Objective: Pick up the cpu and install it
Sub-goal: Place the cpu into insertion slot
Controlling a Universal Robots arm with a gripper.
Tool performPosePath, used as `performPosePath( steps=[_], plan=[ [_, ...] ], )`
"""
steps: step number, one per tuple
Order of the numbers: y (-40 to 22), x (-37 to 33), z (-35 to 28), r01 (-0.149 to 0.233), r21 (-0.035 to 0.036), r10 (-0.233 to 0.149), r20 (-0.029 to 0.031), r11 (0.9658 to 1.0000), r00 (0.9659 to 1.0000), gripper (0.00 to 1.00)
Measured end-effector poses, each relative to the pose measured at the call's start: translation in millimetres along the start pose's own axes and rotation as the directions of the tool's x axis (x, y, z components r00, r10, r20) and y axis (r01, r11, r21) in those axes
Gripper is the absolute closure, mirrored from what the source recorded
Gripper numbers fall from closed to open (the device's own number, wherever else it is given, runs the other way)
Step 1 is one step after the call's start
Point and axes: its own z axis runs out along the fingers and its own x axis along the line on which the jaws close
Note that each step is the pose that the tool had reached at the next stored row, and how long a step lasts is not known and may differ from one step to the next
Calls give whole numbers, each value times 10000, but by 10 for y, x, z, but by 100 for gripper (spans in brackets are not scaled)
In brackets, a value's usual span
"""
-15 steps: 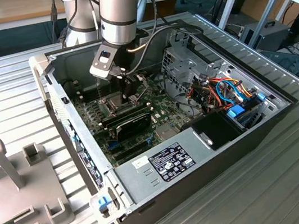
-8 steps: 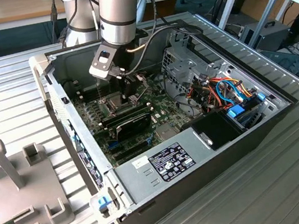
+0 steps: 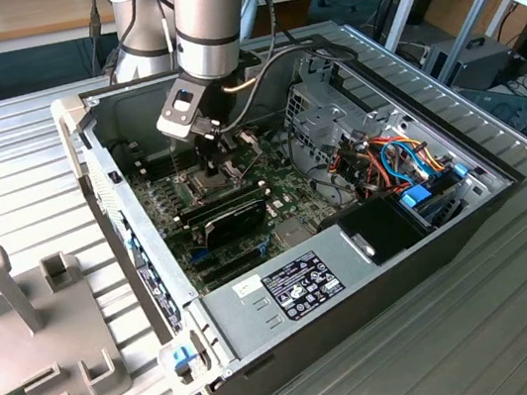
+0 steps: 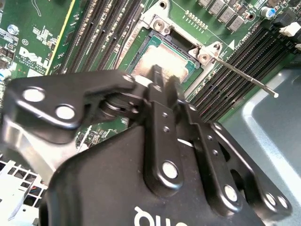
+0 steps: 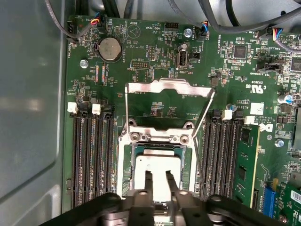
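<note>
The cpu (image 5: 158,161) lies flat in the dark socket on the green motherboard (image 5: 155,42), its dull silvery top facing up; the second wrist view shows the cpu (image 4: 160,57) seated the same way. My gripper (image 5: 158,175) hangs directly over it, the two thin black fingers (image 5: 148,181) a narrow gap apart with nothing between them. In the second wrist view my gripper (image 4: 164,75) points down at the chip's middle. In the exterior view my gripper (image 3: 217,162) reaches down into the open computer case (image 3: 357,283) above the socket area.
The shiny socket frame (image 5: 169,87) is hinged up and open behind the socket, and its thin lever (image 4: 240,75) sticks out free. Black memory slots (image 5: 91,150) flank the socket on both sides. A drive cage and coloured cables (image 3: 388,163) fill the case at the exterior view's right.
</note>
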Motion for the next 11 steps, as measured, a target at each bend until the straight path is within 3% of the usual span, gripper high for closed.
performPosePath(
  steps=[2,11],
  plan=[
    [-1,0,0,0,0,0,0,10000,10000,89],
    [-5,0,0,0,0,0,0,10000,10000,89]
  ],
)
